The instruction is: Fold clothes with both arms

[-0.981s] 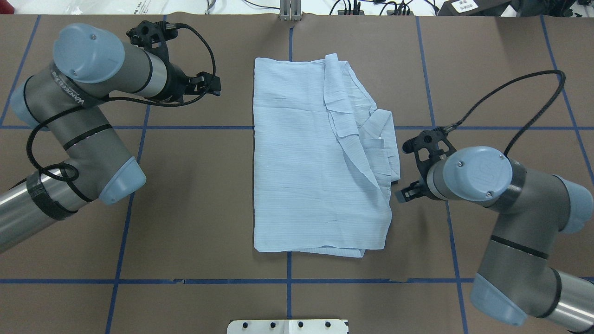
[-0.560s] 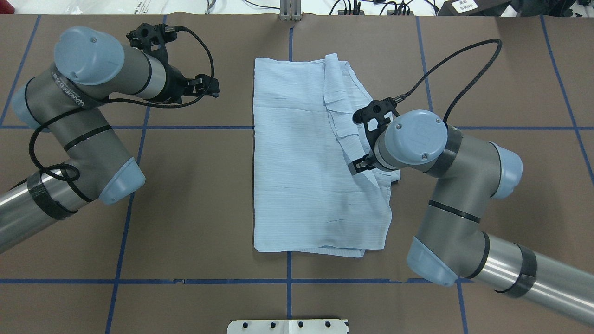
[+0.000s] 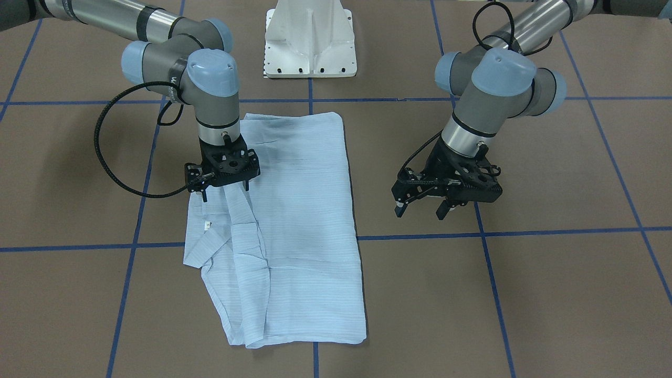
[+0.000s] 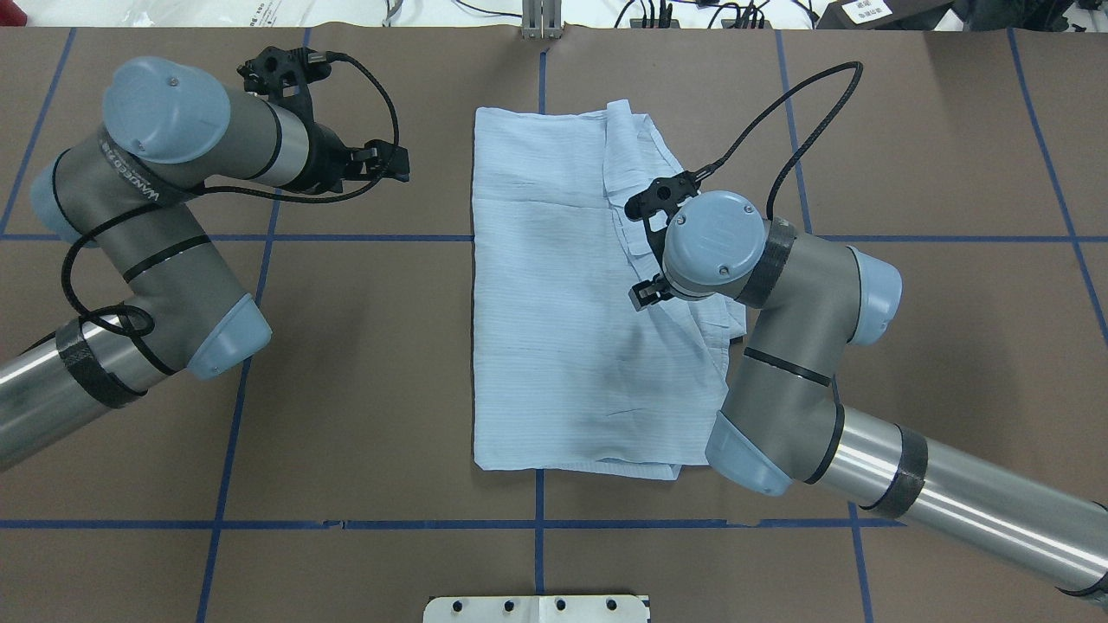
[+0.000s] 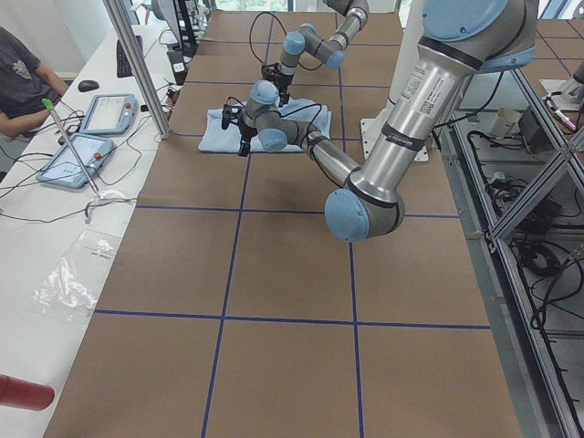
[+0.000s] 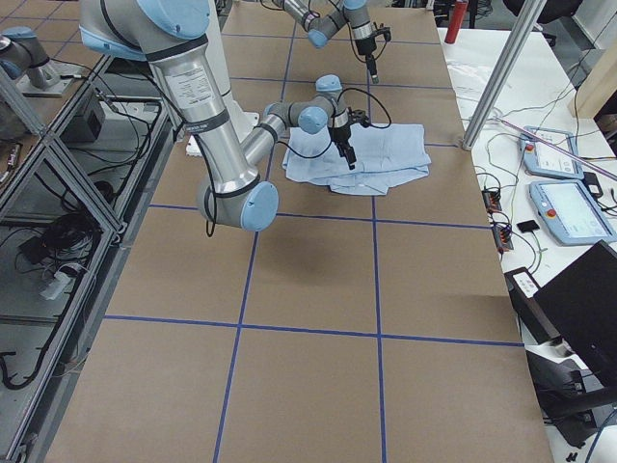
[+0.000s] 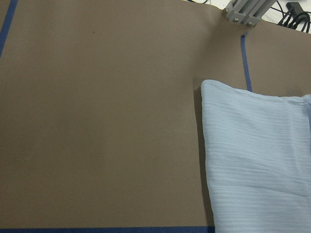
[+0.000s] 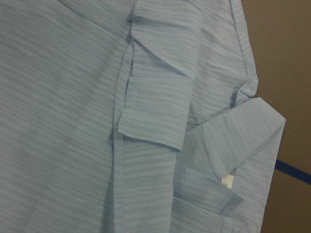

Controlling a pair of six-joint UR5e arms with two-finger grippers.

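Lying in the middle of the brown table point(image 4: 363, 372) is the shirt point(image 4: 545, 329), folded into a long block. It is pale blue, thin and a bit crinkly, with very fine stripes running across it. Seen from above with the robot at 6 o'clock, the edge at 9 o'clock is straight and tidy. The edge at 3 o'clock is messy: loose flaps stick out, layers lie on top of each other, and one pointed corner pokes out past the rest. A folded strip point(image 8: 150, 111) lies flat on top near that side, and a tiny white tag point(image 8: 227, 181) peeks out from under a flap. The corner at 11 o'clock looks soft and a little puffy. Blue tape lines point(image 4: 346, 238) cross the table, and the shirt lies over some of them.

The right gripper point(image 3: 225, 192) points down over the messy part, at about 2 o'clock from the shirt's middle. Its two fingers stand apart with nothing between them. The tips do not touch the cloth.

The left gripper point(image 3: 419, 213) hangs over bare table at about 10 o'clock, well apart from the shirt. Its fingers are spread too, holding nothing.
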